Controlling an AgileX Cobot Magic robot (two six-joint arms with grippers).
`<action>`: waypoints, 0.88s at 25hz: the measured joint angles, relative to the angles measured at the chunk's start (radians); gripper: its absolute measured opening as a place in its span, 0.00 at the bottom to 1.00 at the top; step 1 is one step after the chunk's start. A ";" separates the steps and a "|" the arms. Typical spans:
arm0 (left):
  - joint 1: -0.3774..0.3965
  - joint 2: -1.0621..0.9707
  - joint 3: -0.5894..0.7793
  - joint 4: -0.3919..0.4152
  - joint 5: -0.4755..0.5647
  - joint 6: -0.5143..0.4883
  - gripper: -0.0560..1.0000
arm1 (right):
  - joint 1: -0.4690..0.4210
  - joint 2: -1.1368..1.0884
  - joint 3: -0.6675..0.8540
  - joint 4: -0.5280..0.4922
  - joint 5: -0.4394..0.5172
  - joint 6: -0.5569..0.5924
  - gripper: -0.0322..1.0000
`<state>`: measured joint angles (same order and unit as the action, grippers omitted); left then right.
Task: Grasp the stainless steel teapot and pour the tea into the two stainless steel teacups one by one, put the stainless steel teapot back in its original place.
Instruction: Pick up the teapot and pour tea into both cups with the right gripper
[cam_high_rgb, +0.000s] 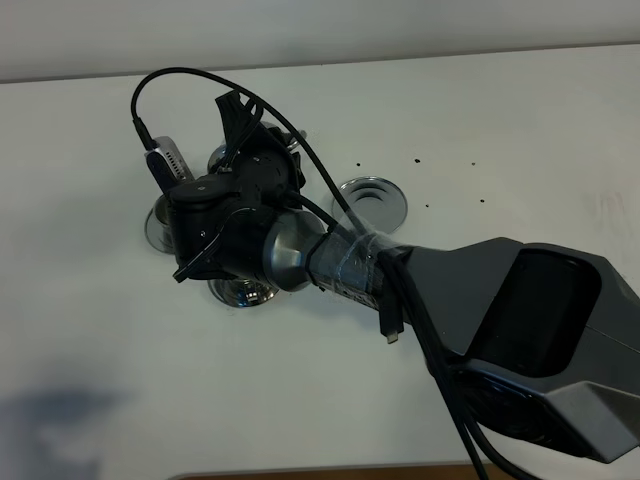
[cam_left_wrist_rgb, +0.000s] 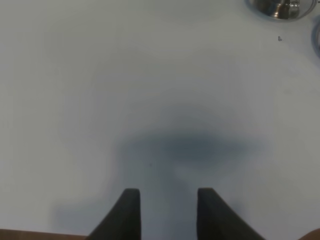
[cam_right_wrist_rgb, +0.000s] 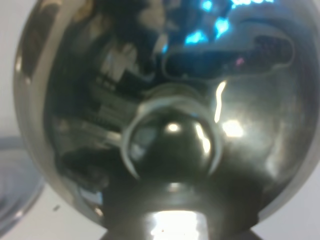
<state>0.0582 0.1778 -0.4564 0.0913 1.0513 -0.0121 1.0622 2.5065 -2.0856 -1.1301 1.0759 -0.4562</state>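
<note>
The stainless steel teapot (cam_right_wrist_rgb: 170, 100) fills the right wrist view, its lid knob (cam_right_wrist_rgb: 172, 145) in the middle. In the high view my right gripper (cam_high_rgb: 240, 115) reaches across to the middle left and covers most of the teapot (cam_high_rgb: 217, 158), which it holds off the table. The fingers show at the bottom of the wrist view. The flat round saucer (cam_high_rgb: 372, 200), the original place, lies bare to its right. One teacup (cam_high_rgb: 240, 293) on its saucer shows under the wrist. The other teacup (cam_high_rgb: 155, 228) peeks out to the left. My left gripper (cam_left_wrist_rgb: 167, 210) is open over bare table.
The table is white, with a few dark specks (cam_high_rgb: 415, 160) behind the bare saucer. The right arm's thick body (cam_high_rgb: 520, 330) spans the lower right. A cup and saucer (cam_left_wrist_rgb: 280, 7) show at the edge of the left wrist view. A saucer rim (cam_right_wrist_rgb: 15, 190) shows beside the teapot.
</note>
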 joint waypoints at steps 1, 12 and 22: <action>0.000 0.000 0.000 0.000 0.000 0.000 0.36 | 0.000 0.000 0.000 -0.009 0.000 -0.007 0.22; 0.000 0.000 0.000 0.000 0.000 -0.001 0.36 | 0.009 0.000 0.000 -0.066 -0.015 -0.020 0.22; 0.000 0.000 0.000 0.000 0.000 -0.001 0.36 | 0.010 0.000 0.000 -0.082 -0.015 -0.032 0.22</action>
<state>0.0582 0.1778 -0.4564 0.0913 1.0513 -0.0128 1.0719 2.5065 -2.0856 -1.2119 1.0607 -0.4880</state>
